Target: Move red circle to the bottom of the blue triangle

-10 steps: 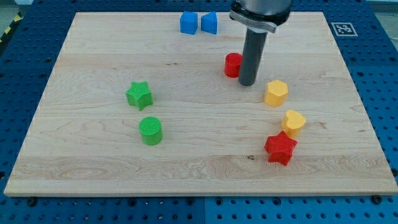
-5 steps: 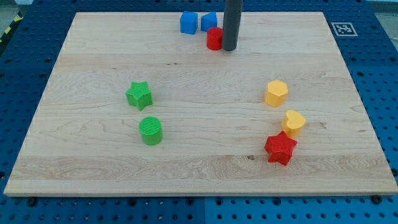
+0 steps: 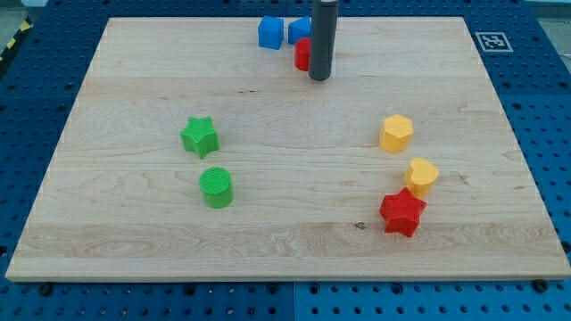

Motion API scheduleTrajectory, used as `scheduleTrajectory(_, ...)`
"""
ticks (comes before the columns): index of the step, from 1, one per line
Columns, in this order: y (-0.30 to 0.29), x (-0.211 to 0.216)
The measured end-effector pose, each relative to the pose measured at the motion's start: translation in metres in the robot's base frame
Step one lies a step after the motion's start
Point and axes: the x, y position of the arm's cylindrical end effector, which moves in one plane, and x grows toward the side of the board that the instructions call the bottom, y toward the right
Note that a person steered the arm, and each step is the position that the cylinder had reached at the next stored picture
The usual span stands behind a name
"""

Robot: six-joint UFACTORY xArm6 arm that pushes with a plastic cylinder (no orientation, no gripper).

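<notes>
The red circle (image 3: pixel 303 54) sits near the view's top, just below the blue triangle (image 3: pixel 299 29) and touching or nearly touching it. My rod stands right in front of both and hides their right parts. My tip (image 3: pixel 319 77) rests on the board just below and right of the red circle, close against it.
A blue block (image 3: pixel 271 32) lies left of the blue triangle. A green star (image 3: pixel 199 136) and a green circle (image 3: pixel 215 187) lie at the left. A yellow hexagon (image 3: pixel 396 133), a yellow heart (image 3: pixel 420 175) and a red star (image 3: pixel 401 211) lie at the right.
The red circle was pushed up and left from mid-board to just under the blue triangle. My tip followed it, then shifted slightly left and down.
</notes>
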Motion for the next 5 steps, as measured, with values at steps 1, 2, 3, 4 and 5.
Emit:
scheduleTrajectory(1, -0.01, 0.0)
scheduleTrajectory(2, -0.025, -0.004)
scheduleTrajectory(3, -0.025, -0.011)
scheduleTrajectory(4, -0.025, -0.011)
scheduleTrajectory(5, -0.025, -0.022)
